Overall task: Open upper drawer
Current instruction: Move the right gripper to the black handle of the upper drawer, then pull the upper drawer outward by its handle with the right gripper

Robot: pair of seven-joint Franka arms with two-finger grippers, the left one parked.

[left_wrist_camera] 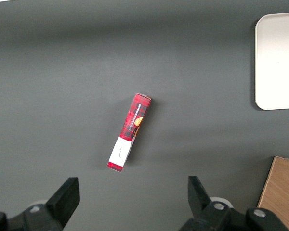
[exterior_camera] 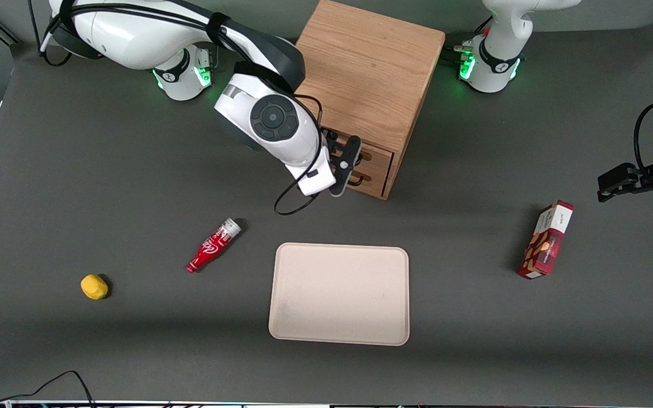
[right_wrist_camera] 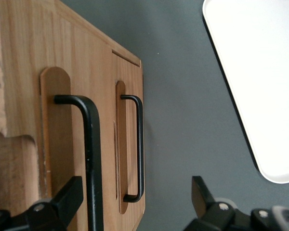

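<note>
The wooden cabinet (exterior_camera: pixel 367 73) stands at the back middle of the table, its two drawer fronts facing the front camera. The upper drawer (exterior_camera: pixel 378 154) looks shut, flush with the lower drawer front (exterior_camera: pixel 373 180). My right gripper (exterior_camera: pixel 348 170) is open, right in front of the drawer fronts. In the right wrist view the upper drawer's black bar handle (right_wrist_camera: pixel 92 159) runs between the fingers, close beside one finger (right_wrist_camera: pixel 66 199) and not gripped. The lower handle (right_wrist_camera: pixel 139 149) also lies within the gripper's (right_wrist_camera: pixel 135 202) gap. The other finger (right_wrist_camera: pixel 202 197) is out over the grey table.
A beige tray (exterior_camera: pixel 339 293) lies nearer the front camera than the cabinet. A red bottle (exterior_camera: pixel 213 246) and a yellow lump (exterior_camera: pixel 94 287) lie toward the working arm's end. A red snack box (exterior_camera: pixel 546 239) lies toward the parked arm's end.
</note>
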